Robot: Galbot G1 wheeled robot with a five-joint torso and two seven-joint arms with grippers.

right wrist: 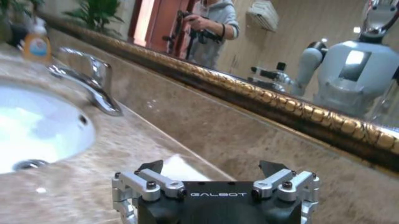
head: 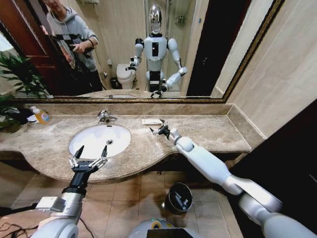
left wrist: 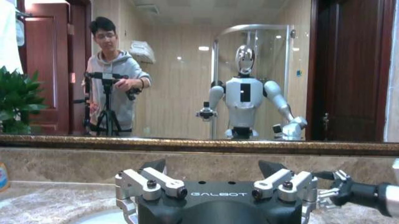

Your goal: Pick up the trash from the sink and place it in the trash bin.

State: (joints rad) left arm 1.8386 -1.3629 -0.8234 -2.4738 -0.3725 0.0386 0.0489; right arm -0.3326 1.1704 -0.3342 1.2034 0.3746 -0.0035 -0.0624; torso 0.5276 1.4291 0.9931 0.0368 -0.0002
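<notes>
Marble counter (head: 208, 130) runs around your sink (head: 87, 145), and from the head view the basin looks bare apart from the drain hole; no litter can be made out in it. The one piece of likely trash you can see is a flat white packet (head: 151, 121) on the counter at about 2 o'clock from the basin, just behind the right gripper (head: 159, 130).

Your right gripper sits low over the counter with its claw spread wide, and in the right wrist view a white packet edge (right wrist: 176, 169) shows just ahead of its body. To take the packet well, come down flat with one finger on each long edge, since a thin packet on stone will tend to slide rather than lift; close slowly and check it has risen before you swing away.

Your left gripper (head: 90, 155) hovers at 6 o'clock on the sink's front rim, fingers wide and holding nothing.

The bin (head: 179, 197) stands on the floor below the counter's front edge, at about 5 o'clock from the sink, so your carry is short and downward.

Readable writing: "GALBOT" on each gripper body. The label on the soap bottle (head: 41, 116) at 10 o'clock is too small to read.
</notes>
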